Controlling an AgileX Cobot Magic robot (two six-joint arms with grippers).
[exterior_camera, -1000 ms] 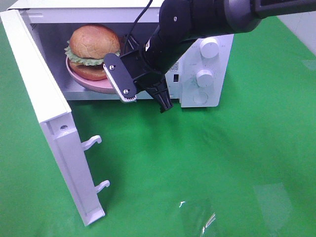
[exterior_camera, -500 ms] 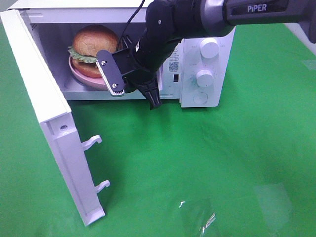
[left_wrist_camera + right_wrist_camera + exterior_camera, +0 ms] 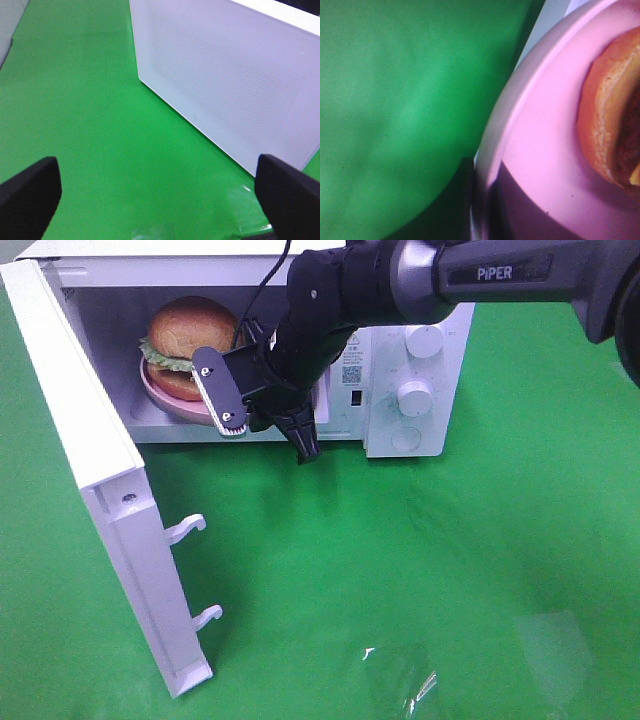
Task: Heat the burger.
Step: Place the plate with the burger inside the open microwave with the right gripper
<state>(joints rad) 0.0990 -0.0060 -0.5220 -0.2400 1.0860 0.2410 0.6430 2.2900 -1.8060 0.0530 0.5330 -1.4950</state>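
Reaches in from the upper right of the high view with the dark right arm, down to the mouth of the open microwave [image 3: 420, 350] at upper centre. Pinches the front rim of the pink plate [image 3: 165, 403] with the right gripper [image 3: 232, 418], jaws pressed almost together with only the thin rim between them.

Shows the burger [image 3: 190, 335] at upper left of the frame, upright on that plate and inside the microwave cavity. Sets its golden bun on top and the lettuce frill beneath, just left of the gripper and apart from it.

Gives the same grip close up in the right wrist view: plate rim running into the lower middle of the picture, the burger's orange-brown base at the right edge, green cloth [image 3: 395, 100] over the left half.

Has the white door [image 3: 100, 470] swung wide down the left side of the high view, with two latch hooks [image 3: 188, 528] on its free edge.

Spreads the left gripper [image 3: 157, 167] fully, with green cloth in the lower left corner of the left wrist view. Grips nothing there and hangs over green cloth. Faces the door's dotted outer panel at the upper right of that view.
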